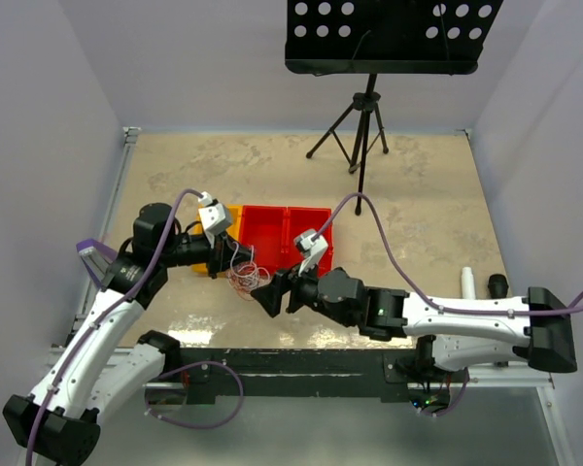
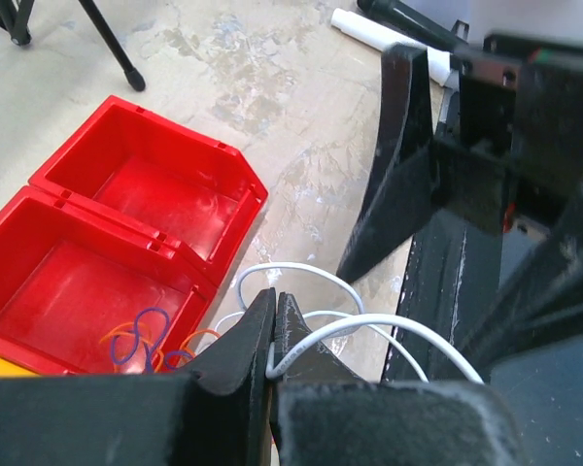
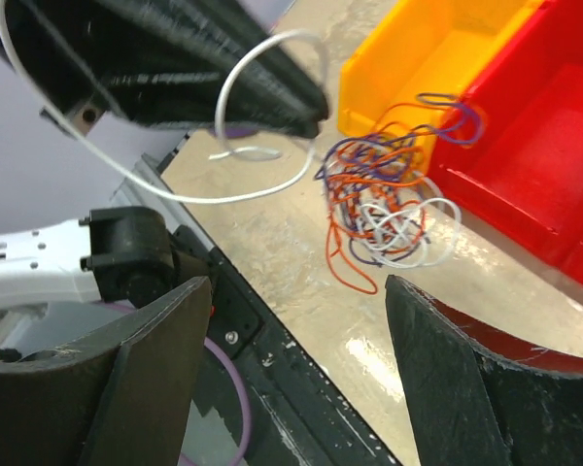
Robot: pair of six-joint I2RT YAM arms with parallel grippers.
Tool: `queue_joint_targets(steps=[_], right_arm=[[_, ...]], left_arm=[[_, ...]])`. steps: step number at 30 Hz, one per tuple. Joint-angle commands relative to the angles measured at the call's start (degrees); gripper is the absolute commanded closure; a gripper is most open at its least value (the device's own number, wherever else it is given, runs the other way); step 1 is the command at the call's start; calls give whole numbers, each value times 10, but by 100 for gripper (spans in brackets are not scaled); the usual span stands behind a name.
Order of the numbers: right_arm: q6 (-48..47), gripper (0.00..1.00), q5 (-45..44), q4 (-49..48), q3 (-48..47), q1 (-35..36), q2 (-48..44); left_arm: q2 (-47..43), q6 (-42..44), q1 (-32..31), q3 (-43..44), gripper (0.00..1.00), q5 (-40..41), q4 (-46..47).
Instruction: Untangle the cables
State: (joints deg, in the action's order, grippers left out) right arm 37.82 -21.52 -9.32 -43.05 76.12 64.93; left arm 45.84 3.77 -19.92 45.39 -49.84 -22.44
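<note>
White cable (image 2: pixel 364 322) is held pinched in the shut left gripper (image 2: pixel 274 303) at the lower centre of its wrist view. The remaining cables (image 3: pixel 384 199) are seen heaped at centre right of the right wrist view, above the widely parted right gripper (image 3: pixel 299 291), untouched by it.

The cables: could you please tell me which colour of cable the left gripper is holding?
The white cable, pinched in the shut left gripper. The orange and purple ones lie loose in the tangle, and neither gripper grips them.
</note>
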Motion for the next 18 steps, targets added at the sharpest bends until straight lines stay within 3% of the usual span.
queue_joint_targets(steps=[1,7,18], right_arm=[[-62,23,-21,-84,-13,26,40],[-86,24,-127,-114,-40,51,88],[-144,27,-180,-200,-92,83,162]], left_arm=[[-7,-15,1,36,100,-19,-9],[-1,-23,1,56,100,-44,-22],[6,-33,1,60,99,-66,-23]])
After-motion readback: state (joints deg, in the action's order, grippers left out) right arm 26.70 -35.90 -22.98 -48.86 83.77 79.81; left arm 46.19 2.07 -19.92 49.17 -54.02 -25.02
